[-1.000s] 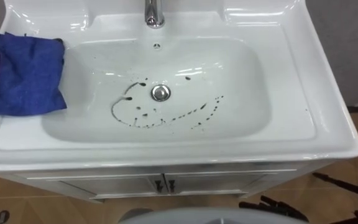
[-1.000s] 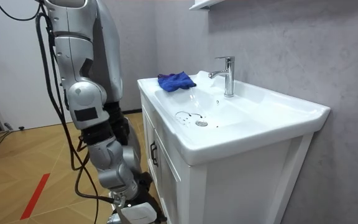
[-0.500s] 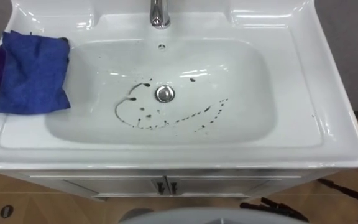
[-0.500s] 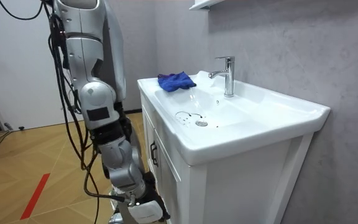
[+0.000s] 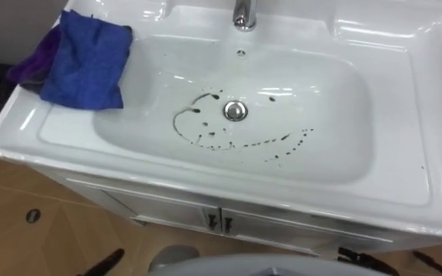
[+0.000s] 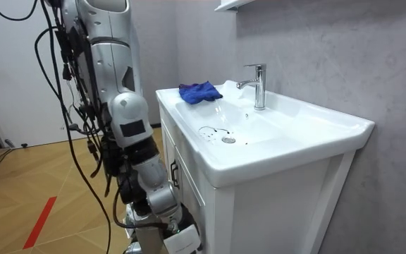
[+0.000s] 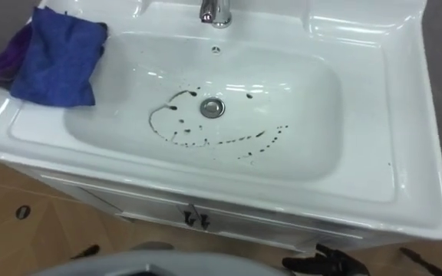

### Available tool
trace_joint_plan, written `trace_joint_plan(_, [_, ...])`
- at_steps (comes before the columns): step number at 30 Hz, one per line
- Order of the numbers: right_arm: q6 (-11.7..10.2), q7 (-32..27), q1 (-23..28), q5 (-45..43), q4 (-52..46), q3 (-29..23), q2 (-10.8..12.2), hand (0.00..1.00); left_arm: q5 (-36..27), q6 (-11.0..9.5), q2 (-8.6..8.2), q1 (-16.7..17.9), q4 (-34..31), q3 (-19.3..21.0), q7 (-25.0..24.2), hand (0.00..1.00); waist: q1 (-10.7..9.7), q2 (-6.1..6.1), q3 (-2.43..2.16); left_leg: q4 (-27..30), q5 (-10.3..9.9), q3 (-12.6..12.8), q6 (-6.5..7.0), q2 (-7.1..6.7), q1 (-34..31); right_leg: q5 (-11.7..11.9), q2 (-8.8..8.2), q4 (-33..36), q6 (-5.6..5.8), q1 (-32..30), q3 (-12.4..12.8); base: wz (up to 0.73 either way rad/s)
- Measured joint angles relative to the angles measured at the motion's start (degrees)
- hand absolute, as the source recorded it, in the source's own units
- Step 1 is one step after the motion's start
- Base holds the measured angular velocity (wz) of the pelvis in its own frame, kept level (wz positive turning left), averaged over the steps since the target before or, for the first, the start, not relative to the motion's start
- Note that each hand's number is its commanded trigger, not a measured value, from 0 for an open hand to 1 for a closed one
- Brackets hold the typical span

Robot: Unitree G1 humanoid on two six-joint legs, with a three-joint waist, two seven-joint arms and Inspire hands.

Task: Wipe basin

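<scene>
The white basin [image 5: 359, 165] is set in a vanity top right below me. Dark spots and a curved dark streak [image 5: 206, 134] ring the metal drain [image 5: 235, 110] on its bottom. A blue cloth [image 5: 88, 59] lies crumpled on the counter's far left corner, also seen in the room view as the blue cloth [image 6: 199, 91]. In the room view I stand close to the front of the vanity [image 6: 217, 204], and my right hand [image 6: 178, 240] hangs low beside the cabinet doors, well under the basin's rim. It touches neither cloth nor basin.
A chrome faucet [image 6: 258, 85] stands at the back of the basin against the grey wall. A purple cloth [image 5: 31, 67] peeks out under the blue one. Cabinet door handles [image 5: 219, 222] sit below the front rim. Wooden floor lies to the left.
In the room view I have stepped closer to the vanity front. The eye view has swung, so the basin sits further right and tilted. Cloth and stains lie as before.
</scene>
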Motion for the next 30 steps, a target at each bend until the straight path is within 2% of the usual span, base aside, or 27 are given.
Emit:
trace_joint_plan(4, [-0.1, -0.3, 1.1, -1.6, 0.0, -2.0, -1.2, 0.00, 0.0, -1.9, 0.03, -0.2, -7.4, 5.8, 3.7, 0.00, 2.3, 1.12, -0.09, 0.0, 0.0, -0.7, -0.01, -0.32, -0.1, 0.0, -0.16, 0.1, 0.06, 0.1, -0.4, 0.07])
trace_joint_plan(5, [-0.1, -0.4, 1.3, -1.8, 0.0, -2.3, -1.4, 0.00, 0.0, -2.4, 0.07, -0.4, -8.5, 6.6, 4.3, 0.00, 2.5, 1.24, -0.08, 0.0, 0.0, -0.7, -0.01, -0.35, -0.1, -0.1, -0.21, 0.2, 0.09, 0.1, -0.4, 0.04])
trace_joint_plan(7, [-0.1, -1.4, 1.7, -3.0, 0.1, -3.4, -1.9, 0.00, 0.0, -4.4, 0.59, -0.8, -12.1, 9.2, 6.9, 0.00, 2.9, 1.68, -0.20, 0.1, 0.0, -1.2, 0.03, -0.81, -0.2, -0.6, -0.63, 1.0, 0.31, 0.0, -0.4, 0.11])
trace_joint_plan(8, [-0.1, -1.6, 1.9, -3.0, 0.1, -3.5, -1.9, 0.00, 0.0, -4.7, 0.70, -0.7, -12.8, 9.8, 7.6, 0.00, 3.1, 1.80, -0.29, 0.1, 0.0, -1.2, 0.03, -0.89, -0.2, -0.7, -0.73, 1.2, 0.35, 0.0, -0.4, 0.07])
trace_joint_plan(11, [-0.1, -2.4, 2.4, -4.0, 0.1, -4.3, -2.0, 0.00, 0.2, -5.0, 0.80, -1.1, -21.7, 12.3, 13.2, 0.00, 4.3, 1.89, -0.39, 0.3, 0.1, -1.4, 0.04, -1.01, -0.4, -1.2, -0.95, 2.1, 0.27, -0.6, -0.2, 0.01])
trace_joint_plan(13, [-0.1, -2.7, 3.2, -5.6, -0.2, -5.5, -2.2, 0.00, 0.2, -6.5, 1.81, -1.6, -26.9, 14.1, 17.3, 0.00, 5.6, 2.23, -0.59, 0.3, 0.1, -1.5, 0.03, -0.96, -0.5, -1.2, -0.93, 2.3, 0.23, -0.7, -0.2, 0.00])
trace_joint_plan(16, [-0.1, -2.7, 4.3, -5.8, -1.5, -5.6, -2.4, 0.00, 0.2, -8.2, 2.73, -1.3, -33.7, 16.3, 22.5, 0.00, 6.1, 2.61, -0.82, 0.4, 0.1, -1.5, 0.03, -0.97, -0.9, -1.3, -0.94, 2.4, 0.17, -1.2, -0.1, 0.00])
trace_joint_plan(24, [-0.1, -4.0, 6.6, -8.1, -4.4, -5.2, -2.7, 0.00, 0.3, -10.1, 2.94, -1.2, -45.8, 17.9, 36.4, 0.00, 7.0, 3.63, -0.97, 0.3, 0.1, -1.9, 0.04, -1.07, 0.0, -1.4, -0.96, 2.6, 0.09, -0.4, -0.1, 0.00])
trace_joint_plan(27, [-0.1, -4.0, 7.0, -8.9, -4.7, -5.2, -2.7, 0.00, 2.9, -10.5, 2.96, -1.2, -50.9, 18.9, 41.0, 0.00, 7.0, 3.65, -0.94, 0.3, 0.1, -1.9, 0.03, -1.06, 0.2, -1.4, -0.93, 2.5, 0.08, -0.4, 0.4, -0.02])
trace_joint_plan(30, [-0.3, -4.1, 6.9, -9.2, -4.7, -5.1, -2.6, 0.00, 5.5, -12.8, 2.98, -1.1, -55.6, 19.1, 44.6, 0.00, 6.7, 3.50, -0.85, 0.1, 0.1, -1.8, 0.04, -1.09, 0.4, -1.5, -0.99, 2.5, 0.09, -0.6, 0.7, -0.06])
